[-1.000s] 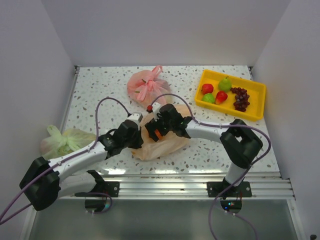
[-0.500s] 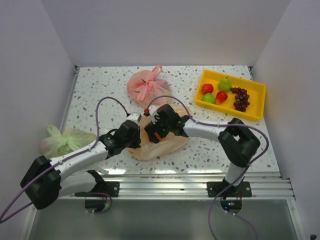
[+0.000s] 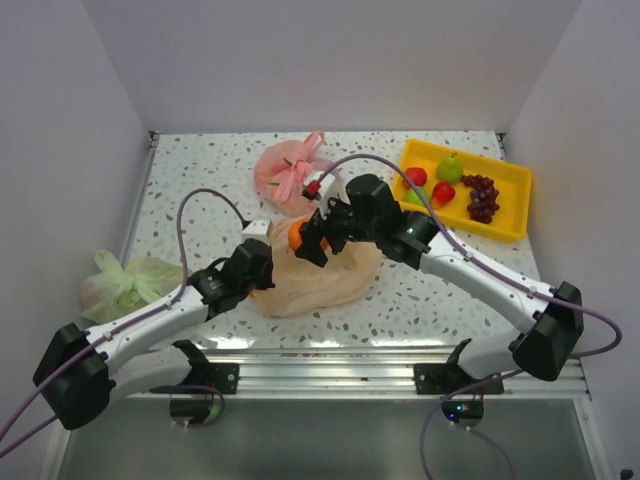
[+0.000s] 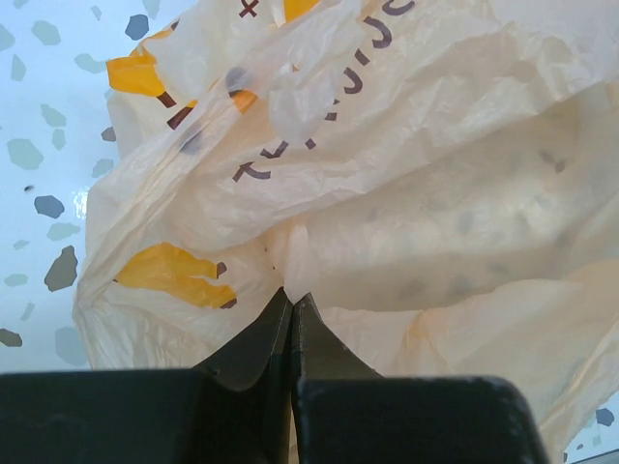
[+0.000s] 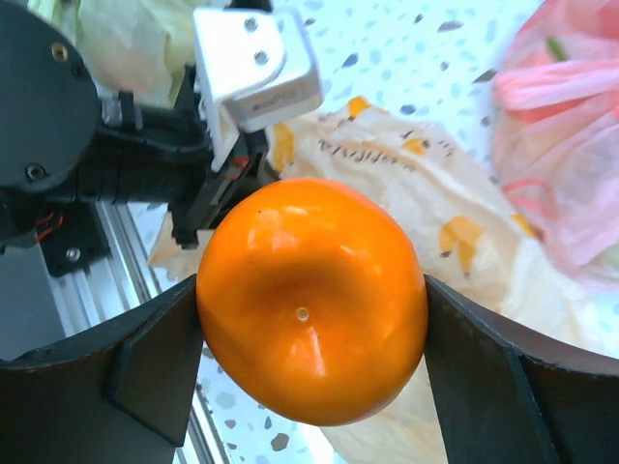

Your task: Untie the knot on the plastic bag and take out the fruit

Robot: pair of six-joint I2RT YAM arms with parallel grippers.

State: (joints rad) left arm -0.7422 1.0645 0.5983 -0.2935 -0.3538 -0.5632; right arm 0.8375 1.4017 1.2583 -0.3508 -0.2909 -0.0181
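The peach-orange plastic bag (image 3: pixel 320 280) lies flattened on the table's middle front; its knot does not show. My left gripper (image 3: pixel 262 272) is shut on the bag's film at its left edge, and the wrist view shows the fingertips (image 4: pixel 290 302) pinching the crinkled film (image 4: pixel 406 193). My right gripper (image 3: pixel 303 238) is shut on the orange (image 3: pixel 297 233) and holds it above the bag's far left corner. In the right wrist view the orange (image 5: pixel 311 302) fills the gap between both fingers, with the bag (image 5: pixel 455 222) below.
A yellow tray (image 3: pixel 505 215) at the back right holds a red apple, a strawberry-like piece, a green apple, a pear and grapes. A pink knotted bag (image 3: pixel 285 172) sits at the back middle. A pale green bag (image 3: pixel 125 280) lies at the left edge.
My right gripper has risen out of the bag with the orange and moved slightly back. The bag has slumped flatter. My left gripper stays shut on the film.
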